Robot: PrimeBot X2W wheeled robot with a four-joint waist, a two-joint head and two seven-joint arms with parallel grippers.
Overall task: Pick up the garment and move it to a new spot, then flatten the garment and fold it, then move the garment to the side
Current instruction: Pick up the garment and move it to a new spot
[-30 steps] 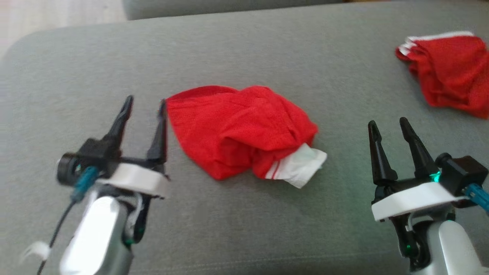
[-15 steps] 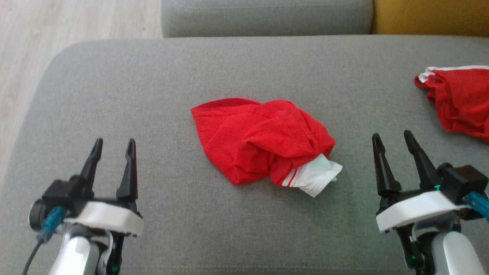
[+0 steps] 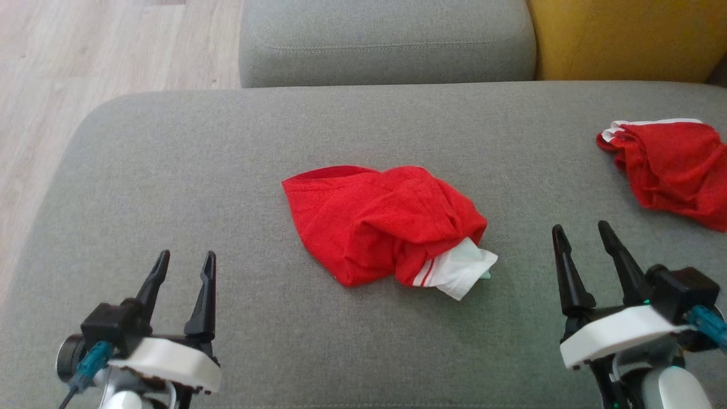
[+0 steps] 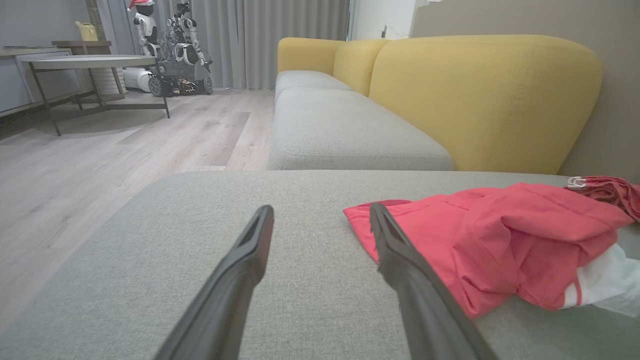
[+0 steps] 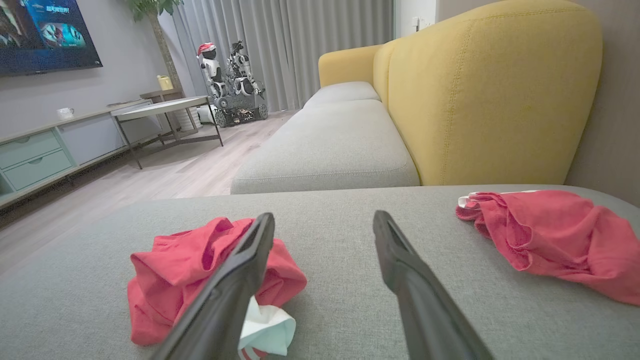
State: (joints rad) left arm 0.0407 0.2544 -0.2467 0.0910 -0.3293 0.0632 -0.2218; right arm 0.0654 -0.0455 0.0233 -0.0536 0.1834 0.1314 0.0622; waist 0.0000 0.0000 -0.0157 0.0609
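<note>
Though the head view centres the garment (image 3: pixel 386 224), wrist views catch another robot (image 5: pixel 210 67).

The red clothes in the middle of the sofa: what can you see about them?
The red garment is a crumpled heap of soft, mesh-looking cloth, not flat and not folded. A white part with thin red stripes pokes out at its near right corner. It lies in the middle of the grey sofa cushion, which is all that touches it. The left hand and right hand are open and apart from it, one on each side.
</note>
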